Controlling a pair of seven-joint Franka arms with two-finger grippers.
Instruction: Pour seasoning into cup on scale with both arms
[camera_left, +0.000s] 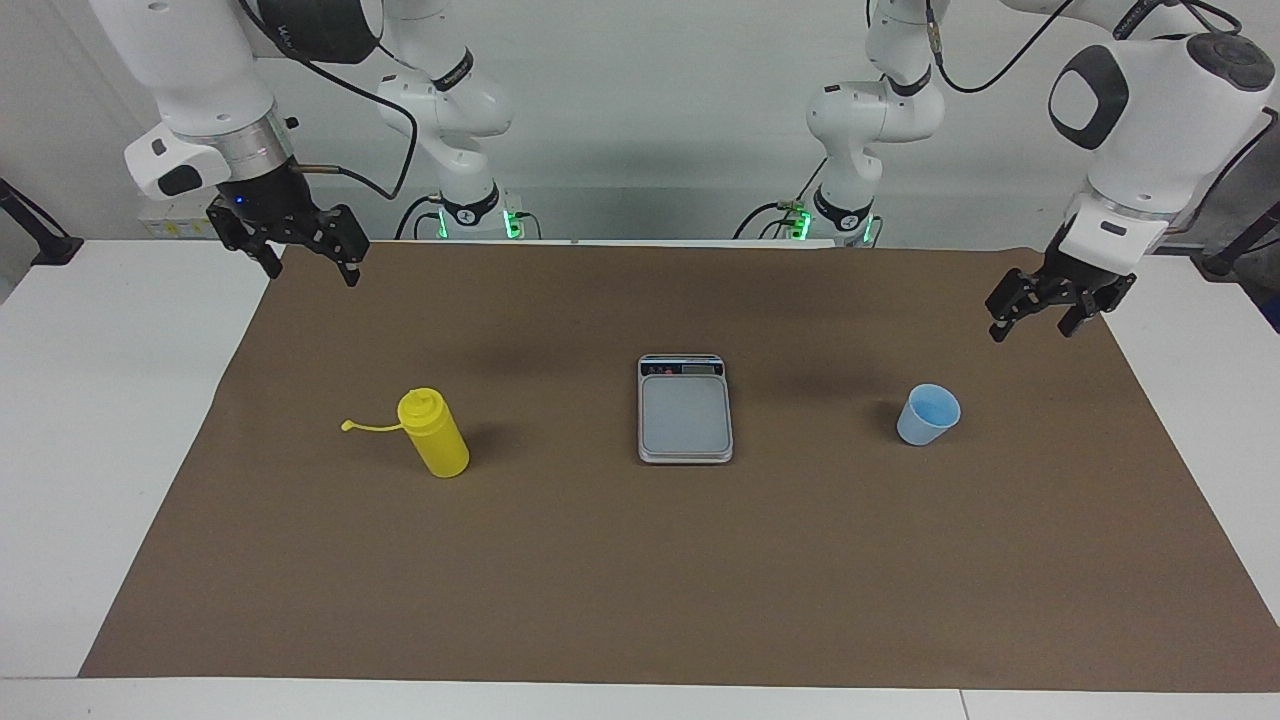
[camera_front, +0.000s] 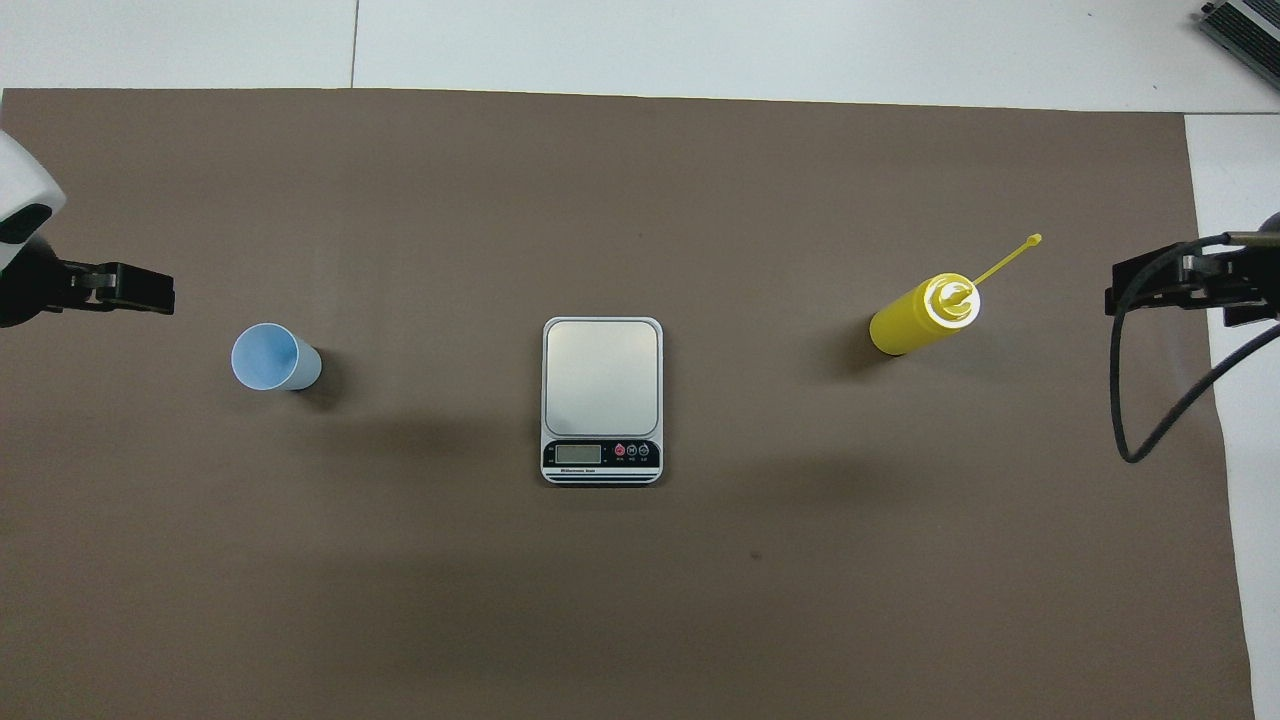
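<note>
Black left tool (camera_left: 1045, 315) and right tool (camera_left: 300, 255) wide open, empty

Both views are bright and evenly lit by soft light from above. Shadows are faint and blurred at the edges. In the overhead view the yellow bottle (camera_front: 920, 318) and the blue cup (camera_front: 275, 357) each cast a small dark patch on the brown mat (camera_front: 640, 600), and two broad, pale shadows of the arms lie on the mat to either side of the scale (camera_front: 602, 400). The scale's grey plate shows a mild sheen without harsh glare. The white worktop (camera_front: 700, 45) looks slightly bluish. Focus is sharp across the mat in both views. Straight edges stay nearly straight; the mat's far edge bows only slightly.
</note>
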